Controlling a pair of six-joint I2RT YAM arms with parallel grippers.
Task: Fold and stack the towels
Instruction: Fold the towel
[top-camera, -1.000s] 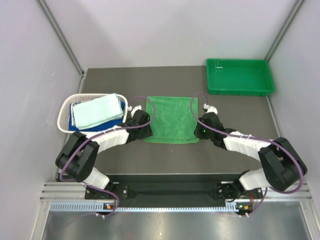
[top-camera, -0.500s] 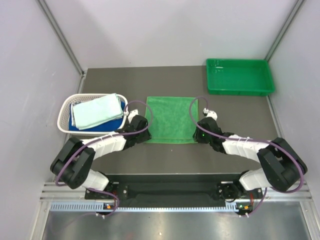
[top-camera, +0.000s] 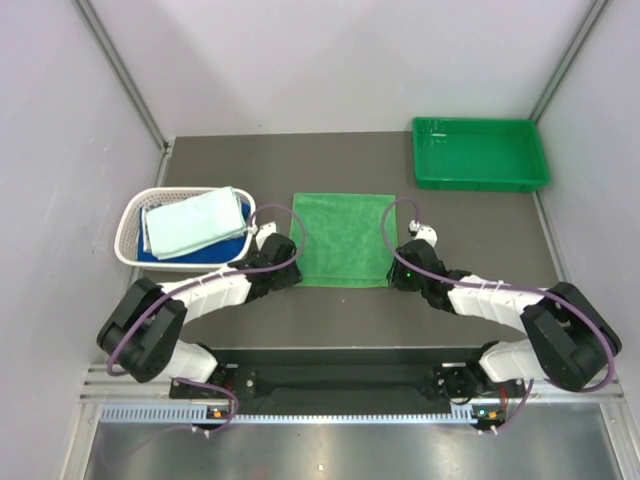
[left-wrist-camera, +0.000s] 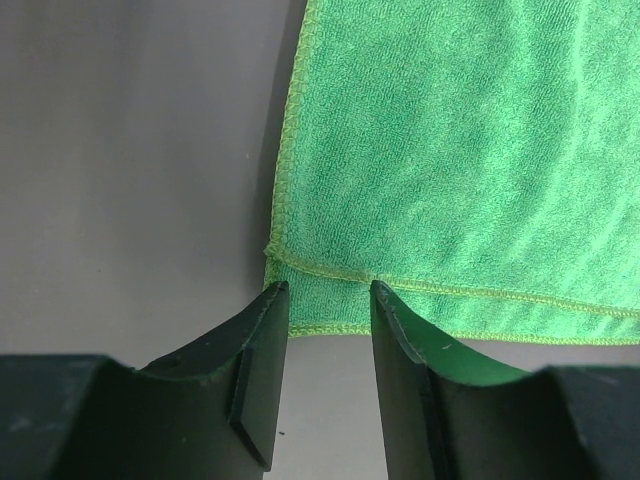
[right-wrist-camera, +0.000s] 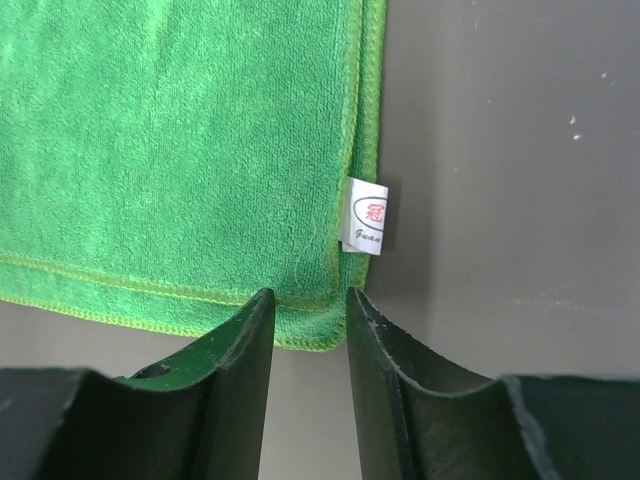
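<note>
A bright green towel (top-camera: 342, 238) lies flat on the dark table, folded, with its upper layer's hem just short of the near edge (left-wrist-camera: 450, 290). My left gripper (top-camera: 288, 276) is open and empty at the towel's near left corner (left-wrist-camera: 325, 290), fingertips at the hem. My right gripper (top-camera: 396, 276) is open and empty at the near right corner (right-wrist-camera: 308, 295), beside a white label (right-wrist-camera: 366, 215). A pale mint-white towel (top-camera: 195, 222) lies on a royal blue towel (top-camera: 160, 256) in the basket. The other towels are out of view.
A white lattice basket (top-camera: 128, 228) stands at the left, just beyond my left arm. A rigid green plastic tray (top-camera: 480, 175) sits at the far right corner. Grey walls enclose the table on three sides.
Both grippers have drawn back along the towel's sides to its near corners. The green towel has stayed flat and in place.
</note>
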